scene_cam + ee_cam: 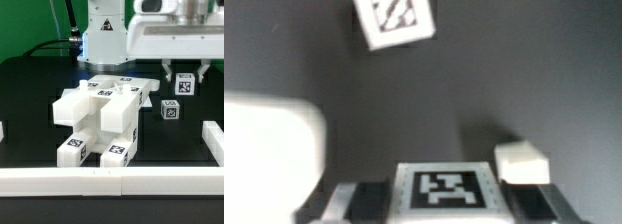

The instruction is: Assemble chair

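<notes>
The partly built chair [100, 115], a cluster of matte white blocks with black-and-white tags, stands in the middle of the black table. My gripper [184, 78] hangs above the table toward the exterior view's right, beyond the chair. It is shut on a small white tagged block [185, 84] held between the fingers. In the wrist view that block [446, 187] fills the gap at my gripper [446, 208], tag facing the camera. A second small tagged block [170, 109] sits on the table just below and in front of the held one.
White border rails run along the front [110, 180] and the exterior view's right [212, 140]. The marker board [108, 82] shows at the chair's right side. The wrist view shows a white block [523, 160] beside the held one and a tagged white piece [397, 20] farther off.
</notes>
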`<state>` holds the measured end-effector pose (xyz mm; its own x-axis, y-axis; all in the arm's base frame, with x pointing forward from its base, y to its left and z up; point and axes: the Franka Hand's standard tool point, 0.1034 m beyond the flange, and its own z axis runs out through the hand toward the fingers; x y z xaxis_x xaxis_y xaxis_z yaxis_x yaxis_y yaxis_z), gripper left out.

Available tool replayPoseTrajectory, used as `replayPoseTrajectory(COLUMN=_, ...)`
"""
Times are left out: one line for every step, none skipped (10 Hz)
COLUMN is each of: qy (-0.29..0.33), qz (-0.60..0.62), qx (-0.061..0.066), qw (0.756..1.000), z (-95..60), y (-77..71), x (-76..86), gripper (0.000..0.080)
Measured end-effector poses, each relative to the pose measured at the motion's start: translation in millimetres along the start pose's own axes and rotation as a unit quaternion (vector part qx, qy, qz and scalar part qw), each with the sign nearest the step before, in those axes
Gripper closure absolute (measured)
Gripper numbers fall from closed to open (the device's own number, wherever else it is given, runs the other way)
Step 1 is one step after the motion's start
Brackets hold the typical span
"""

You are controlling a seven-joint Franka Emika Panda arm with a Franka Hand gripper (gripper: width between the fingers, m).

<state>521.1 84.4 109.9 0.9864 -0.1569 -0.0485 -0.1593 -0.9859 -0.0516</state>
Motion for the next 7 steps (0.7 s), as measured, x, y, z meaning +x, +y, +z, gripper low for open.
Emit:
replayPoseTrajectory(qy=-0.005, qz=-0.022, qx=0.003, qw=1.0, z=-13.0, y=14.5, x=17.1, gripper=0.0511)
replayPoseTrajectory(qy=-0.011, qz=-0.03, qx=0.007, qw=0.999, z=-25.2, y=28.5, x=34.2, gripper=0.0511)
replayPoseTrajectory(qy=-0.014, qz=-0.023, qx=0.008, qw=1.0, z=-29.9, y=33.7, x=43.9, gripper=0.0511)
replayPoseTrajectory(qy=-0.013, qz=-0.024, qx=0.007, qw=1.0, z=-27.9, y=32.2, x=42.4, gripper=0.0511)
replayPoseTrajectory(qy=-0.014, qz=-0.024, qx=0.007, qw=1.0, z=-27.1, y=32.3, x=41.8, gripper=0.0511)
replayPoseTrajectory(qy=-0.014, qz=-0.023, qx=0.007, qw=1.0, z=-27.0, y=32.8, x=41.9, gripper=0.0511)
replayPoseTrajectory(qy=-0.014, qz=-0.023, qx=0.007, qw=1.0, z=-26.9, y=32.9, x=41.8, gripper=0.0511)
